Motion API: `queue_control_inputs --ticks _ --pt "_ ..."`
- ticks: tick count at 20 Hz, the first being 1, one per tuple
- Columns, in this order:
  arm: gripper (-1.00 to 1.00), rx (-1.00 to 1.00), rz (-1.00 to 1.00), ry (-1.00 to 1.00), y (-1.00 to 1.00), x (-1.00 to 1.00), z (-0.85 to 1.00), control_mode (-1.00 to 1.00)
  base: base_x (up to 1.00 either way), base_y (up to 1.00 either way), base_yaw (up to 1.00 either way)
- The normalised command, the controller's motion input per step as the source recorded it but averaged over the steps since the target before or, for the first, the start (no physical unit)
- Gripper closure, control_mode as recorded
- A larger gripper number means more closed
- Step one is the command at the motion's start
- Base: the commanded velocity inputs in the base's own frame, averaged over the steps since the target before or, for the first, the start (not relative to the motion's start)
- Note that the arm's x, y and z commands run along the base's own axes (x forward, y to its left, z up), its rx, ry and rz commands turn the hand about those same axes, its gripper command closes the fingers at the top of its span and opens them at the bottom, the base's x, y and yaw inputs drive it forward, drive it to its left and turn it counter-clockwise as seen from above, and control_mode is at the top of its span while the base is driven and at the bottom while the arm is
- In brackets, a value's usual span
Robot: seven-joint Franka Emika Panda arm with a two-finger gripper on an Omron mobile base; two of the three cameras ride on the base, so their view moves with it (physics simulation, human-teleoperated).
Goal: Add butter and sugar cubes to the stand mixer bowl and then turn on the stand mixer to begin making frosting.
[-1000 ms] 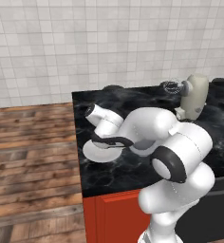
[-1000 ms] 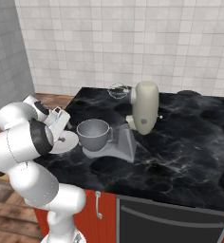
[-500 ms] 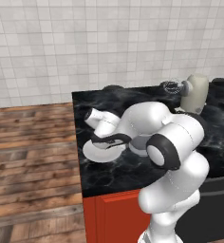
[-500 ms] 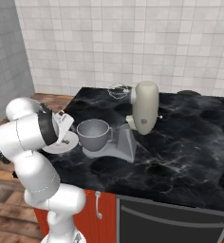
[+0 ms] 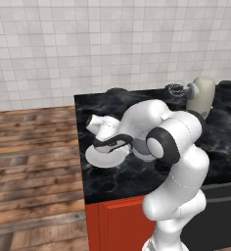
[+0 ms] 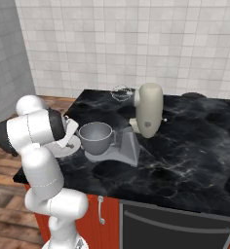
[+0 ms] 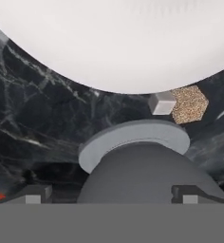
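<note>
One stand mixer (image 6: pixel 148 111), one stand mixer bowl (image 6: pixel 94 138), one white plate (image 5: pixel 106 155), one whisk (image 6: pixel 120 93)

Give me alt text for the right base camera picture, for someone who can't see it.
A white robot arm bends low at the left end of a black marble counter, its hand over a white plate. Beside the plate, a grey metal bowl sits on the base of a cream stand mixer with its head tilted up.
</note>
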Motion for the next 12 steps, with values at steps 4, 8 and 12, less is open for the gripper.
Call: queue_control_inputs --ticks 4,8,12 --pt "-1.0 -0.06 0.0 0.08 0.0 0.21 -0.06 -1.0 0.0 0.0 0.0" --pt "-1.0 -0.05 0.0 0.1 0.0 0.19 -0.06 -1.0 0.0 0.0 0.0" --pt "-1.0 -0.05 0.0 0.13 0.0 0.08 -0.18 -1.0 0.0 0.0 0.0"
